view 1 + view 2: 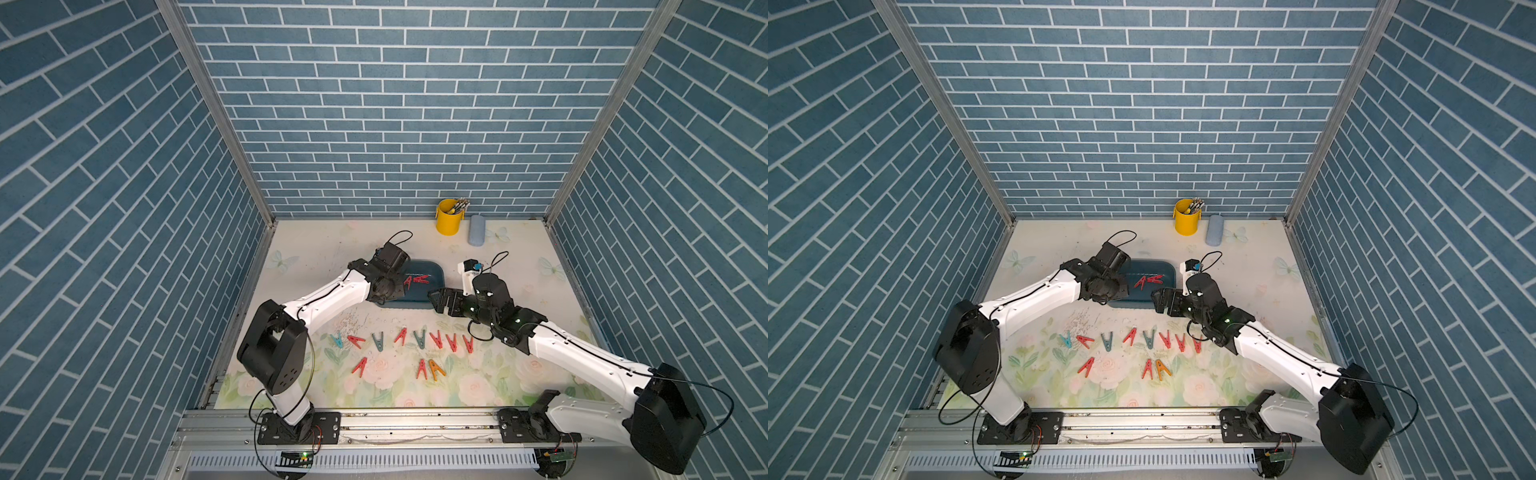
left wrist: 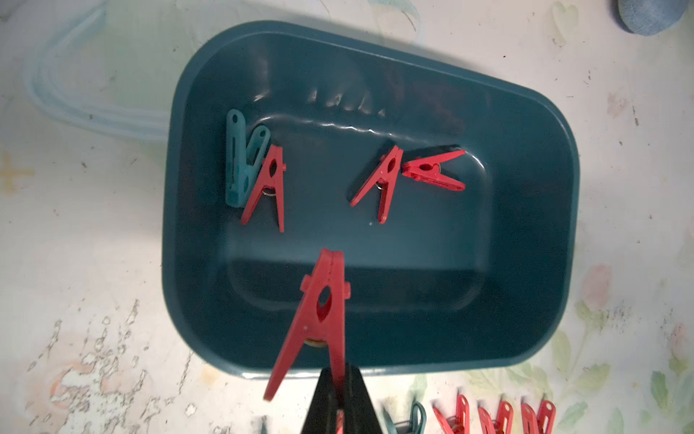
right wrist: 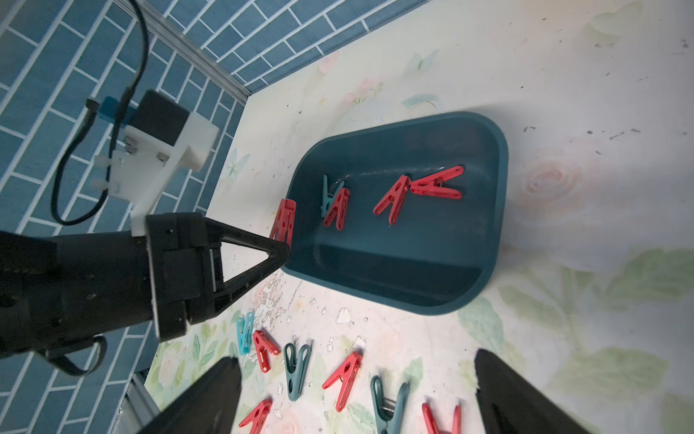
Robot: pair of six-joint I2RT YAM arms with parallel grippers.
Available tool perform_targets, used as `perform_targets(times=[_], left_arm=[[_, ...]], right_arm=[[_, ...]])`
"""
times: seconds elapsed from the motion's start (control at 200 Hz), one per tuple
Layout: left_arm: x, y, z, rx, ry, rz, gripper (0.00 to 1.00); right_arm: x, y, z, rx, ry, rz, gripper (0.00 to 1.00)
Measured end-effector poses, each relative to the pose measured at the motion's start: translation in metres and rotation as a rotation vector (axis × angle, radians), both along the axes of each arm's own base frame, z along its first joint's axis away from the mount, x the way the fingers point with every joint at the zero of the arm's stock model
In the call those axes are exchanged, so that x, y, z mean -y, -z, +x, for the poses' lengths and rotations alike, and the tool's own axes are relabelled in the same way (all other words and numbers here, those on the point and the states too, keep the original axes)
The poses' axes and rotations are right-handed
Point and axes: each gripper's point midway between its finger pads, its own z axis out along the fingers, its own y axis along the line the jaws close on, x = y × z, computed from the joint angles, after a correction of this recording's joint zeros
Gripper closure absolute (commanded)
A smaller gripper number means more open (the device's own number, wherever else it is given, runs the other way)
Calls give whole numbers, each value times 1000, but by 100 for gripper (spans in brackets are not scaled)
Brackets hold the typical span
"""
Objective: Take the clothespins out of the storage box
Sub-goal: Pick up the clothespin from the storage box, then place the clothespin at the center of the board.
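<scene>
On the flowered table, the left gripper is clamped on one leg of a red clothespin at the edge of the box, four other clothespins lie inside, and the right gripper stands spread apart; this one-leg hold could let the clothespin swivel and drop back in.

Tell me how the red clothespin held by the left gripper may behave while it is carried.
The held red clothespin looks like hard plastic, so it probably stays stiff and weighs little. The left gripper pinches only one leg near its end, so it may pivot or slip out.
</scene>
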Motion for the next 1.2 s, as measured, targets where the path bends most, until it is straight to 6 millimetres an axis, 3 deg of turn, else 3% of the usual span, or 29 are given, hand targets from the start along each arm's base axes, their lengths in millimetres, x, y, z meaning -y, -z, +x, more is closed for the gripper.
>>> perform_targets(times=[0.24,0.705,0.905,1.2], left_arm=[[9,0,-49,-6,1,-31,92],[11,51,-159,-85,-54,-77,92],[20,71,-185,-124,-60,-96,92],[42,106,-202,-185,-53,-50,92]], right_arm=[[7,3,-13,-4,-22,-15,1],[16,-10,-35,53,-109,-26,1],[18,-12,-40,59,-128,-32,1],[22,-7,-46,45,-136,-39,1]])
